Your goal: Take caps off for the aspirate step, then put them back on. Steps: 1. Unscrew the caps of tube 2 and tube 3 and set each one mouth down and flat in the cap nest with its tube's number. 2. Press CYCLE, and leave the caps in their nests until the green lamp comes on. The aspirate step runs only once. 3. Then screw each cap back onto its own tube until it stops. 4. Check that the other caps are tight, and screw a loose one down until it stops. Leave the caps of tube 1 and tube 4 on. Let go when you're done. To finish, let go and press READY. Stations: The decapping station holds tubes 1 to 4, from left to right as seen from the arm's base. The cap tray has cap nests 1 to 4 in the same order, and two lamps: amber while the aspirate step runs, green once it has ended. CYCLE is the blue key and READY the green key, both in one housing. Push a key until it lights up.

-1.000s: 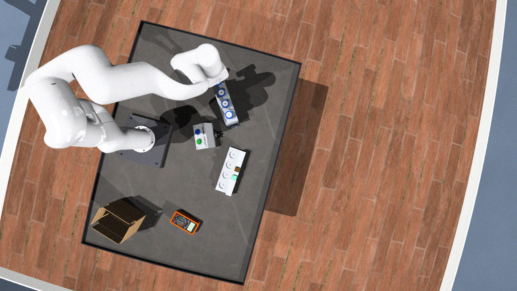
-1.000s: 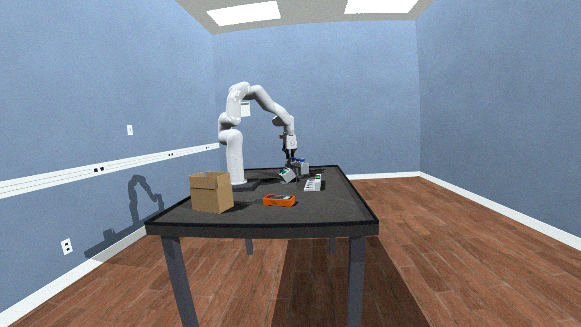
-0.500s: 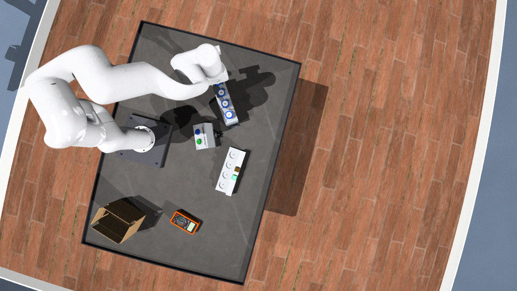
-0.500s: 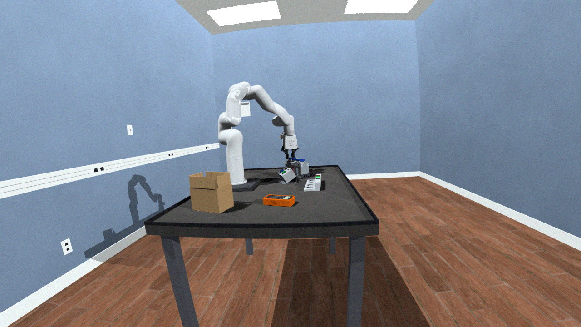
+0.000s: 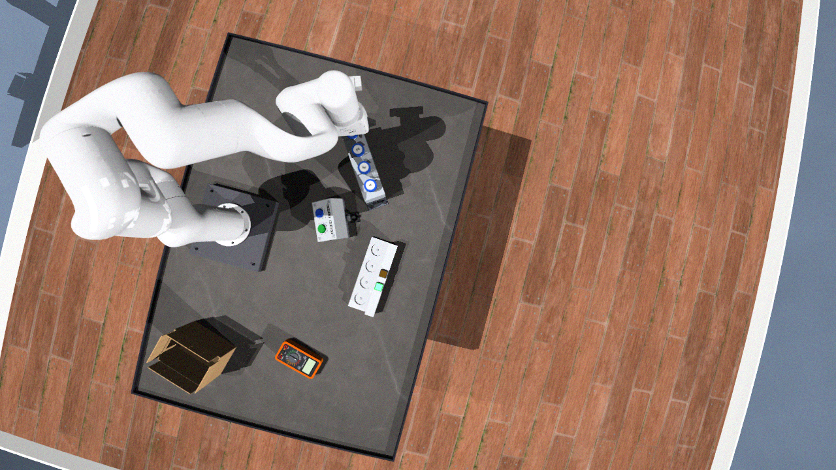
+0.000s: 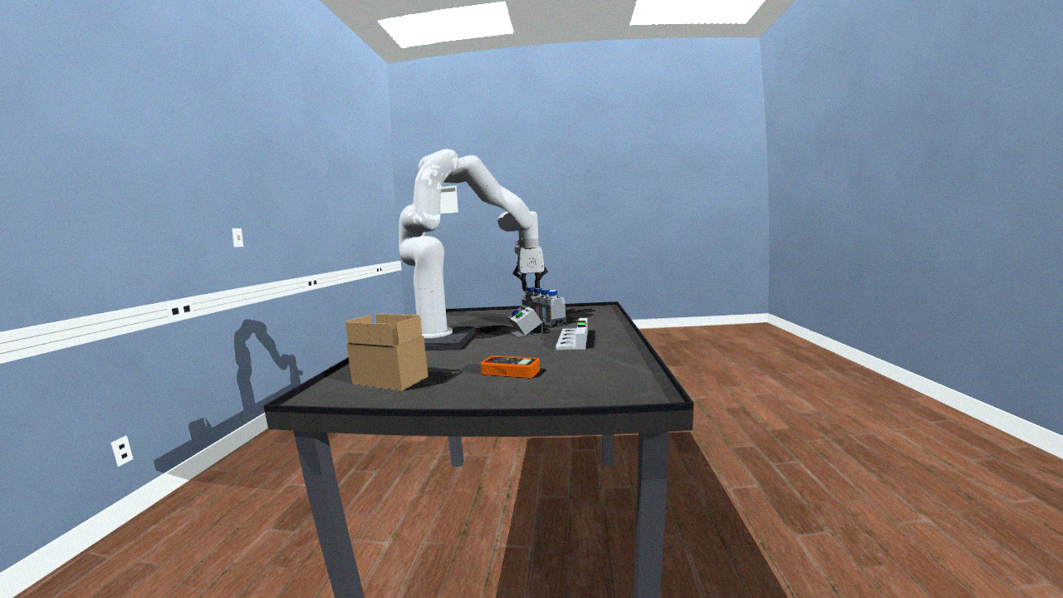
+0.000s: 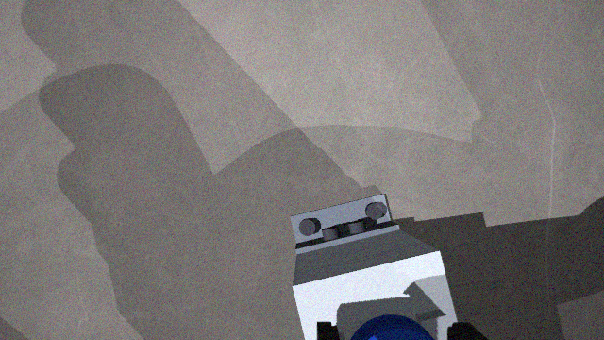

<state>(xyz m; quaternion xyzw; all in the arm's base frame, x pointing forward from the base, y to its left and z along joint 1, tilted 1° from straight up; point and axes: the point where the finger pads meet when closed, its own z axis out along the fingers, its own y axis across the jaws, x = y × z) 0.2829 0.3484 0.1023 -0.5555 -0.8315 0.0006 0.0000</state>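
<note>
From the top view we look almost straight down from high above, taking in the whole counter (image 5: pixel 444 245), the arm (image 5: pixel 175 134) and a wide band of floor around them. From the exterior view we stand well back at about counter height, off the end away from the arm, and face along the counter (image 6: pixel 653 386) toward the arm (image 6: pixel 427 245) and the far wall. From the wrist view we look down from very near, seeing only the end of the station (image 7: pixel 373 283), which the other two views show small, at (image 5: pixel 368 169) and (image 6: pixel 546 303).
</note>
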